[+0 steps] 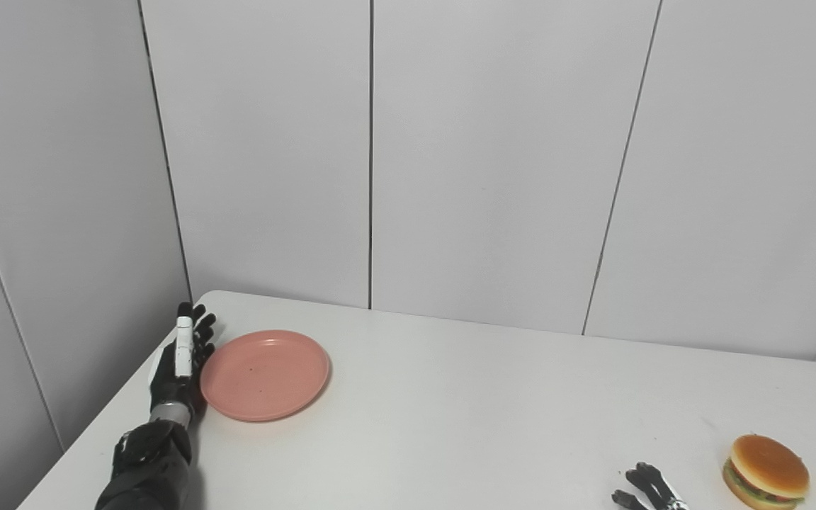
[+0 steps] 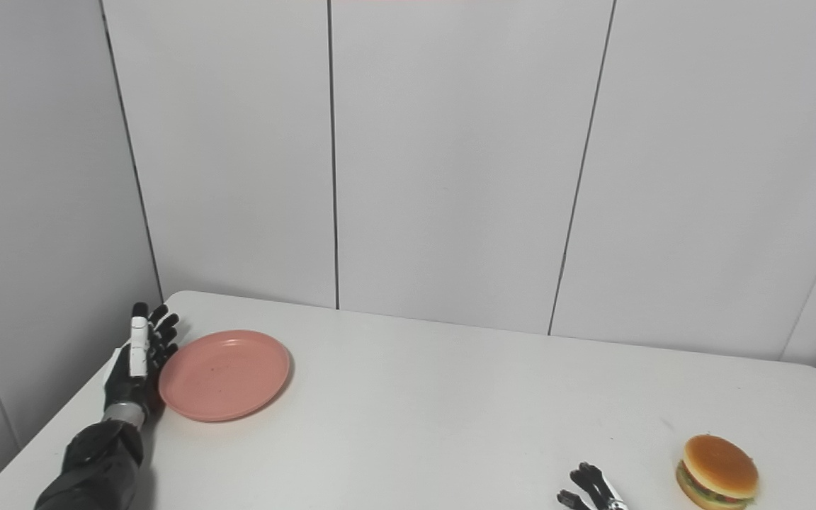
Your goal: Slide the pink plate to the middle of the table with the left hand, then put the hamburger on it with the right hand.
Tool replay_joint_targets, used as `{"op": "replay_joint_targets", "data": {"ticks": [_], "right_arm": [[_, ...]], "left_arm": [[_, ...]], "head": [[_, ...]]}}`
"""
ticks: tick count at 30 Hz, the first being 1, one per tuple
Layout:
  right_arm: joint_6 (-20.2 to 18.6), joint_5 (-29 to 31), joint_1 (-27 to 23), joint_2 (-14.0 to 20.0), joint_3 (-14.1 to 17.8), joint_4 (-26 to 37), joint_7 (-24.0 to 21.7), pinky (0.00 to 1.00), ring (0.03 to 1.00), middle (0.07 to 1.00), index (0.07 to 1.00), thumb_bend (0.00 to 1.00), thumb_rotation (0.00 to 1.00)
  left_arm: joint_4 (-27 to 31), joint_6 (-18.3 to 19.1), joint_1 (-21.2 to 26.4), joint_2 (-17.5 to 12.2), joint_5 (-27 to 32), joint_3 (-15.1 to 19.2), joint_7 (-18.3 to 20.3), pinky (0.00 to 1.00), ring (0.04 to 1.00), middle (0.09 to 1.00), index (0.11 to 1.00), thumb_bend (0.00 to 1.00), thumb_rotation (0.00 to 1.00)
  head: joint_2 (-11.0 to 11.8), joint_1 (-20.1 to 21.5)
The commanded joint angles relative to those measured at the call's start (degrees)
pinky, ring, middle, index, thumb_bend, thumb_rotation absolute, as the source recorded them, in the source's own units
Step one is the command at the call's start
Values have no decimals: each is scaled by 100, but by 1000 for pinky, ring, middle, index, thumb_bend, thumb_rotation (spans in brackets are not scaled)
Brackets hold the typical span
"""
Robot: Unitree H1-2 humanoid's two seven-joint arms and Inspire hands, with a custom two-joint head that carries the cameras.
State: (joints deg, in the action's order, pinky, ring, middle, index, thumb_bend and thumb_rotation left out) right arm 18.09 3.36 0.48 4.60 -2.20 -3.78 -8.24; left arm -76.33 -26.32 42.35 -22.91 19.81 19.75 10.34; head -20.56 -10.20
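Pink plate (image 1: 264, 375): far-left part of white table (image 1: 465, 404), near the back-left corner, flat, nothing on it, a few dark specks on the surface.
Left hand (image 1: 181, 358): at plate's left rim, edge-on, fingers straight and spread, pointing toward the wall; touching or just beside the rim, can't tell which; holds nothing.
Left arm (image 1: 146, 467): dark sleeve, in from bottom-left along the table edge.
Hamburger (image 1: 766, 472): near-right corner of table, upright, tan bun on top, green and red layers showing; well apart from plate.
Right hand (image 1: 650, 490): only fingertips in view at bottom edge, apart, just left of hamburger, not touching it; holds nothing.
Wall (image 1: 408, 156): grey panels with dark vertical seams.
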Motion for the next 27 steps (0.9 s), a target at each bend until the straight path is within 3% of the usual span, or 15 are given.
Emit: {"op": "replay_joint_targets", "data": {"ticks": [1, 16, 27], "right_arm": [[-632, -62, -96, -9, 6, -601, 73, 758, 794, 874, 877, 785, 1000], [-636, -126, -92, -31, -7, -573, 93, 752, 789, 871, 883, 787, 1000], [-708, -148, -39, -61, -28, -445, 110, 754, 794, 867, 877, 771, 1000]], "left_arm": [[45, -31, 203, 42, -26, -38, 106, 1000, 969, 921, 919, 1000, 946], [602, 58, 105, 515, -63, -291, 284, 1000, 966, 910, 917, 1000, 938], [589, 79, 180, 837, -159, -456, 258, 977, 930, 891, 910, 964, 950]], "head": [[-8, 4], [-29, 43], [-98, 118]]}}
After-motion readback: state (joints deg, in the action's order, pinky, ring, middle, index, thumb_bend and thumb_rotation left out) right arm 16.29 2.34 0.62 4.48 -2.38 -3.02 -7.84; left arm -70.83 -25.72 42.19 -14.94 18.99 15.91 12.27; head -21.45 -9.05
